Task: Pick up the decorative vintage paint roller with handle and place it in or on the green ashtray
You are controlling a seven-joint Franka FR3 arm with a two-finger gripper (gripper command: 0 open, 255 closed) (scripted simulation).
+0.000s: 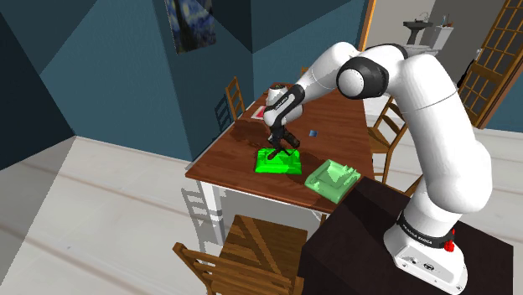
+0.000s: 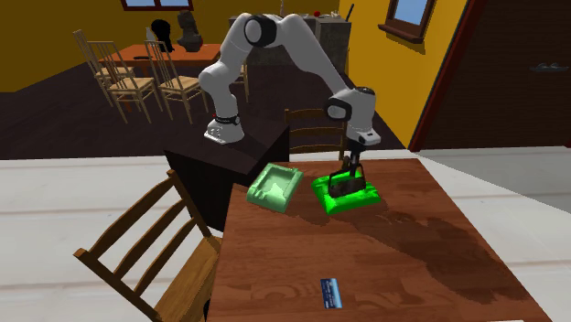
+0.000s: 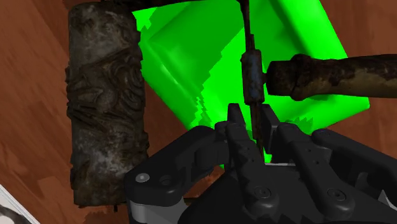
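Observation:
My black gripper (image 3: 254, 124) is shut on the thin metal rod of the vintage paint roller. The roller's dark, embossed cylinder (image 3: 105, 108) lies to one side of the fingers and its rusty handle (image 3: 331, 73) to the other. Right under it is the bright green ashtray (image 3: 191, 57). In the shoulder view the gripper (image 1: 281, 149) points down at the ashtray (image 1: 270, 164) near the table's near edge. The second exterior view shows the roller (image 2: 346, 184) low over the ashtray (image 2: 361, 198), with the gripper (image 2: 349, 172) above it. I cannot tell whether the roller touches the ashtray.
A pale green square tray (image 1: 333, 178) (image 2: 276, 187) lies next to the bright one on the brown wooden table (image 1: 235, 155). A small blue object (image 2: 331, 292) sits farther off. Wooden chairs (image 1: 251, 247) stand around the table, and the stand (image 1: 369, 226) is beside it.

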